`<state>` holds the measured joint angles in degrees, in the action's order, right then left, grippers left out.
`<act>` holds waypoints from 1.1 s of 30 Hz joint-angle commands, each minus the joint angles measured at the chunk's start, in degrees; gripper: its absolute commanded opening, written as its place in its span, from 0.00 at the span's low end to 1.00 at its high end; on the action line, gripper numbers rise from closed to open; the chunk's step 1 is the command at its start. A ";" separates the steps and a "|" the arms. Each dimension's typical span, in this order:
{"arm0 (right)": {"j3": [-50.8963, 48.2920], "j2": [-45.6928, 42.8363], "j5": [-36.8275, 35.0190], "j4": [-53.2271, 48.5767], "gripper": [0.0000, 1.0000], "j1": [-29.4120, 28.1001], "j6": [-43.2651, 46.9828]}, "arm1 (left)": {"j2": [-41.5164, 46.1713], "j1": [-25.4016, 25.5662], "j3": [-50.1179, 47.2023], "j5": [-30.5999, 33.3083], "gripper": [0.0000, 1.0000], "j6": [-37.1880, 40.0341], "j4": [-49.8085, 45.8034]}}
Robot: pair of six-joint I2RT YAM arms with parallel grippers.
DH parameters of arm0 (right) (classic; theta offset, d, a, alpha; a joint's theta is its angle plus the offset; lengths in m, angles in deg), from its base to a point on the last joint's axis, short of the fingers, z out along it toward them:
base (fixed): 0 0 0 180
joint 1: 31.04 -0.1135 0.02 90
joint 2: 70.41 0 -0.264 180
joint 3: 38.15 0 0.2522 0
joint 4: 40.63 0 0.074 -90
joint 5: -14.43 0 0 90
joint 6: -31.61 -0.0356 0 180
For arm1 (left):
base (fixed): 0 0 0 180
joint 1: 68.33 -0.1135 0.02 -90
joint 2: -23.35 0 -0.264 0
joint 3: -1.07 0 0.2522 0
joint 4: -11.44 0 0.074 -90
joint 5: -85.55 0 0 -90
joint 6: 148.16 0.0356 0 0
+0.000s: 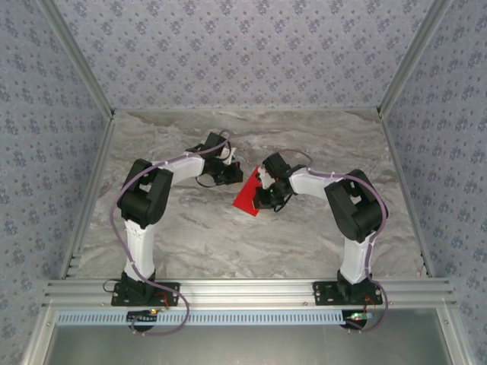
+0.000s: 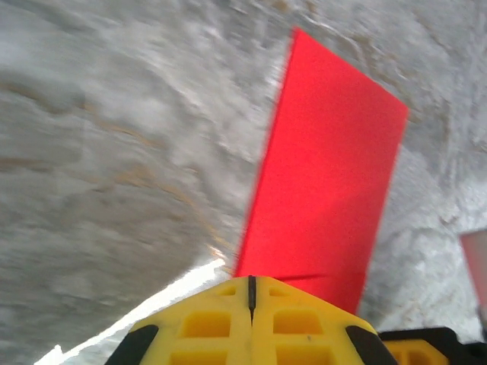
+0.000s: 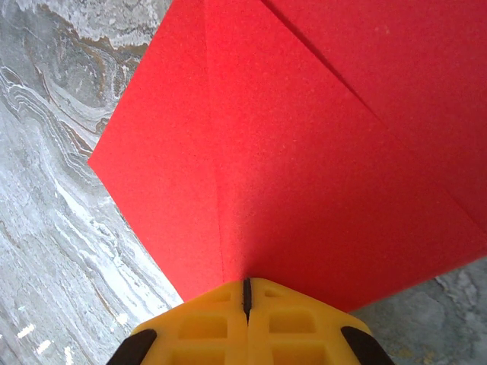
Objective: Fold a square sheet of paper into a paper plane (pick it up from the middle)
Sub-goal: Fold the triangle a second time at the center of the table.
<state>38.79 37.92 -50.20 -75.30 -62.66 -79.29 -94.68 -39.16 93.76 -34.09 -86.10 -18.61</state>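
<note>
**Thin bright red square sheet of paper [image 1: 246, 198], mid-bench**

Right fingers [image 3: 205, 323] pressed together, pinching the sheet's near edge at a crease. Left fingers [image 2: 202, 325] closed too, tips at the sheet's edge; grip unclear. Sheet lies centrally on grey marbled bench [image 1: 190, 236].

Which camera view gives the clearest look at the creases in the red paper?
Right wrist: the red paper is close up, with its creases plainly visible. Left wrist shows it as one plain panel; top external shows it as a small, distant red shape.
</note>
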 commanded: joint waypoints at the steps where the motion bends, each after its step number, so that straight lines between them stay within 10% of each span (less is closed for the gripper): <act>1: -2.49 4.29 -5.56 -7.28 0.00 0.73 0.97 | 1.68 2.61 -0.50 -2.45 0.04 -0.61 2.31; 33: 9.64 4.97 -1.50 -0.98 0.00 -0.39 -3.64 | -3.69 3.00 -2.94 4.51 0.00 -0.91 0.38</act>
<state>47.75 40.72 -50.18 -74.97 -62.68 -81.55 -97.07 -36.12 92.69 -32.35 -86.74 -16.10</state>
